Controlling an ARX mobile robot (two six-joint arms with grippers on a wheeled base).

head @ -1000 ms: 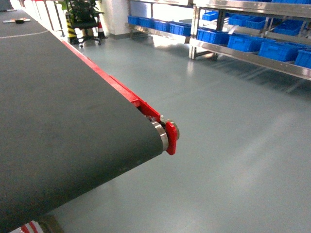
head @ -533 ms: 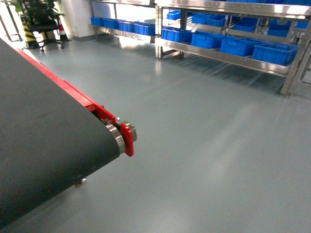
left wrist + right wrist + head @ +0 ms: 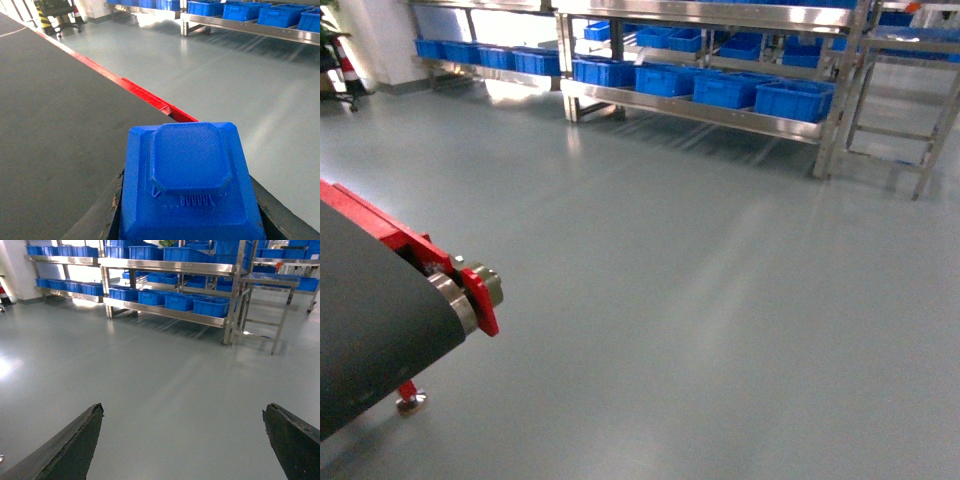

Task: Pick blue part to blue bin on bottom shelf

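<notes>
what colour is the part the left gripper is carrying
Solid blue part; it shows best in the left wrist view.

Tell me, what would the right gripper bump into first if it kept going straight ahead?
Probably nothing nearby: the right gripper faces bare grey floor. Far ahead stands the steel rack with blue bins, though depth is unclear.

**Factory or warehouse floor**

An industrial hall: smooth grey floor (image 3: pixel 720 300), stainless-steel racks (image 3: pixel 700 15) holding rows of blue bins (image 3: pixel 795 100) on the bottom shelf (image 3: pixel 690 108), and a red-framed conveyor belt (image 3: pixel 370 320) at left.
</notes>
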